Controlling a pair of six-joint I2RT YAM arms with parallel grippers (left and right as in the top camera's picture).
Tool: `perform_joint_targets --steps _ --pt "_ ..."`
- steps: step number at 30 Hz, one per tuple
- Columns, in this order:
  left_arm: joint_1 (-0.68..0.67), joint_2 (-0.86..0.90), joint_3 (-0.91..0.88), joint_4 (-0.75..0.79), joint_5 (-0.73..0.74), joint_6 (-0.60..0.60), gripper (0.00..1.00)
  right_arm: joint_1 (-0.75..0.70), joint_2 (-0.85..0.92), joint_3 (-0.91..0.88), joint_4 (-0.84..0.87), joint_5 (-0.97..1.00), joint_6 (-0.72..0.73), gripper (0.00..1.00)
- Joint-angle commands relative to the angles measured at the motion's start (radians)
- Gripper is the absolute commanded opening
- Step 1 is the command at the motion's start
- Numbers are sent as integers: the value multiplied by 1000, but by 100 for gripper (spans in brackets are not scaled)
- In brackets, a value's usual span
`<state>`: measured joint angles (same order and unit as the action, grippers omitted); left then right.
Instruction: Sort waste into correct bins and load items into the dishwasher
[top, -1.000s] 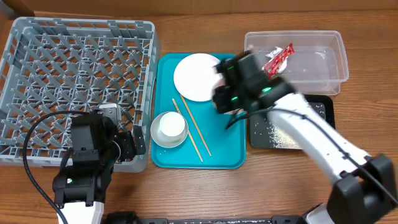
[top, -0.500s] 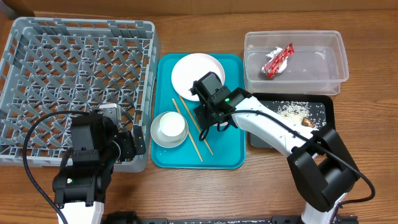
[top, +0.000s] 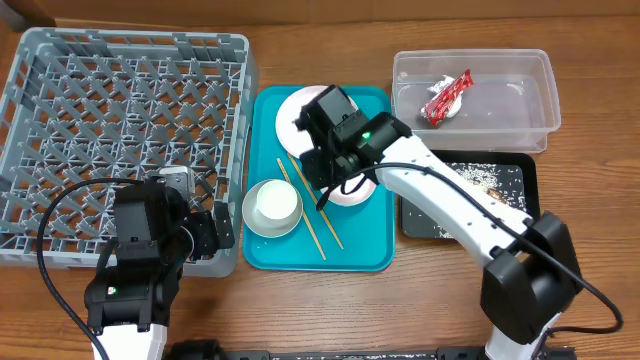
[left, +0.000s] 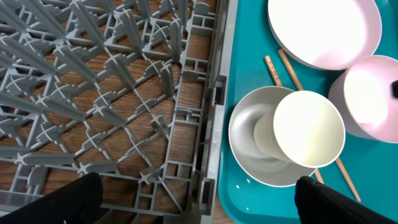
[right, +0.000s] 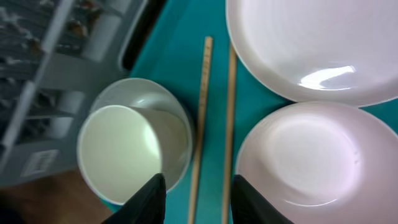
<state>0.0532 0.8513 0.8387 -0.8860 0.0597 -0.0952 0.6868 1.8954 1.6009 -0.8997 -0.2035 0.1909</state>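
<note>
**A:** What is furthest left?

**B:** A large square grey plastic dish rack (top: 130, 130) with a lattice of pegs takes up the far left of the wooden surface (top: 330, 310). The left gripper (left: 199, 208) hovers at the rack's near right corner. Its jaws are spread wide and nothing is between them.

**A:** And beside the rack?

**B:** A flat rectangular teal tray (top: 375, 250) lies just to its right. At the tray's near left sits a round grey bowl (top: 250, 222) with a small white cup (top: 275, 200) inside it, mouth up. Just right of the bowl lies a pair of thin wooden chopsticks (top: 312, 218), side by side and running from far left to near right.

**A:** Where are the plates?

**B:** A large white round plate (right: 317, 43) sits at the far end of the tray. A small round pinkish-white dish (right: 311, 155) is on the near side of it, rim against rim, just right of the chopsticks.

**A:** And the right arm?

**B:** The right gripper (right: 199, 199) hangs over the chopsticks, between the bowl and the dish. Its fingers are parted with a gap wider than the sticks, so it is released and grasping nothing.

**A:** What is on the far right?

**B:** A clear plastic rectangular tub (top: 540, 90) holds a crumpled red-and-white snack wrapper (top: 447, 97). On its near side is a shallow black rectangular tray (top: 528, 180) scattered with loose white rice grains (top: 470, 178). The arm hides part of this tray.
</note>
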Motion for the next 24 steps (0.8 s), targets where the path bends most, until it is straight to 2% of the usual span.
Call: perform_joint_targets --steps 1,14,17,22,24 --pt "4 -2 24 4 11 5 100 6 -18 1 -3 -53 65 36" --pt "4 -2 24 3 12 5 100 90 80 -38 20 -4 155 33" --pt "4 -2 24 3 11 5 100 94 104 -38 27 20 184 22" --pt "4 -2 24 3 11 5 100 94 114 -38 28 31 206 13" --pt "4 -2 24 3 12 5 100 94 114 -38 27 30 206 6"
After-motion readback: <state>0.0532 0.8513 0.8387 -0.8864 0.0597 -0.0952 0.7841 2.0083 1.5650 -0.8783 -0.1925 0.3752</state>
